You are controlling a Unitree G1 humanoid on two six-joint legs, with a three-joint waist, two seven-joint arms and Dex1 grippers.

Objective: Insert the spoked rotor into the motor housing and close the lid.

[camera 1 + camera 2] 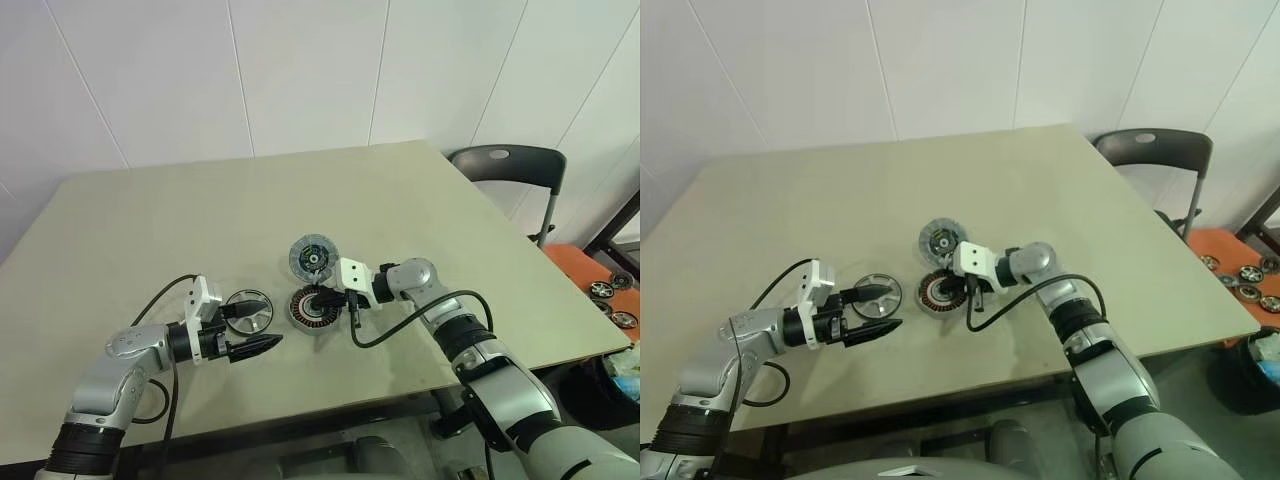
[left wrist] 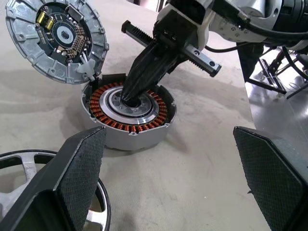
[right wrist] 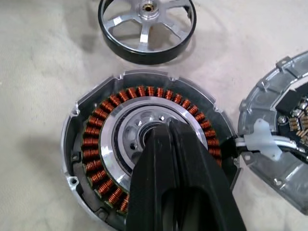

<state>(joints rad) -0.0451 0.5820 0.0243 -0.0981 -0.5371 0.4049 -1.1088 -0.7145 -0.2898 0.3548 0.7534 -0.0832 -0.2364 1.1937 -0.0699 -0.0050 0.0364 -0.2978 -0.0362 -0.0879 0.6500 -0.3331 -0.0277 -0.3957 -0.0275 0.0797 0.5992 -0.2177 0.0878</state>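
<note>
Rotor: the spoked rotor [image 1: 248,309] lies on the desk [image 1: 150,230], not yet inserted, beside the left gripper's [image 1: 258,322] wide jaws.
Housing: the motor housing [image 1: 313,308] stands open; the right gripper [image 2: 131,97], jaws closed, pokes its centre.
Lid: the lid [image 1: 312,257] leans just behind it; insertion and closing remain.

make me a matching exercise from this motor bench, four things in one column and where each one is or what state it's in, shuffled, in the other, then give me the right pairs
Things:
1. spoked rotor
2. motor housing
3. lid
4. left gripper

Places or states:
A. propped tilted against the housing's rim
B. open, holding nothing
C. flat on the table, by the left gripper
D. open-topped, the shut right gripper pressing into its centre

Pairs: 1-C, 2-D, 3-A, 4-B
</note>
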